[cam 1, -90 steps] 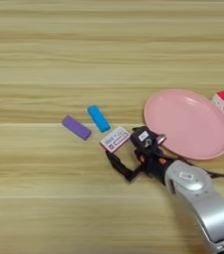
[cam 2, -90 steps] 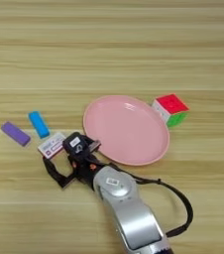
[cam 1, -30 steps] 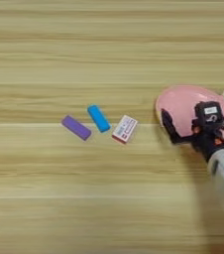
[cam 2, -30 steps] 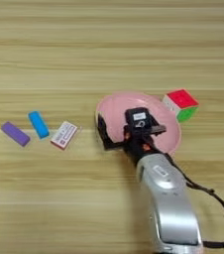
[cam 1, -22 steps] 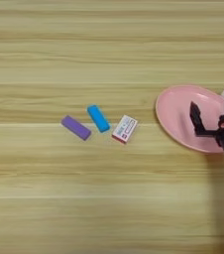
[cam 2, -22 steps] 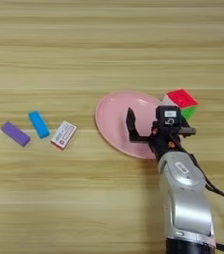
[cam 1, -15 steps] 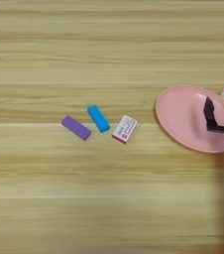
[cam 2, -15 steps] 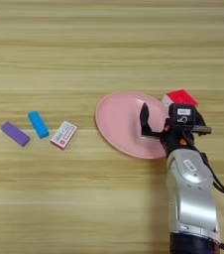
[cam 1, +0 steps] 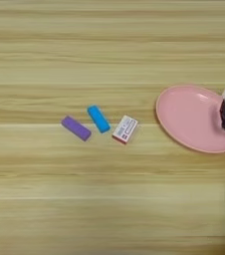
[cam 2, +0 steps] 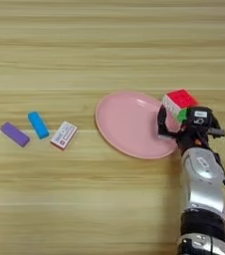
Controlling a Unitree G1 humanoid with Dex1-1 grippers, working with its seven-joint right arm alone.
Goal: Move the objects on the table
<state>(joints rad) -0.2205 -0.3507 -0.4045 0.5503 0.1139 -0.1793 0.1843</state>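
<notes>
Since the cube (cam 2: 179,103) sits at the pink plate's (cam 2: 124,124) right rim, the gripper (cam 2: 176,124) with fingers spread beside it should center, I'd say, before squeezing so nothing skids away.

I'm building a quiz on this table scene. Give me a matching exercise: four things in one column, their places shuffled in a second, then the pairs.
Things:
1. purple bar
2. blue bar
3. white eraser
4. puzzle cube

Places:
A. nearest the pink plate on its left
B. at the plate's right rim, by the right gripper
C. farthest left
D. between the other two small pieces

Pairs: 1-C, 2-D, 3-A, 4-B
</notes>
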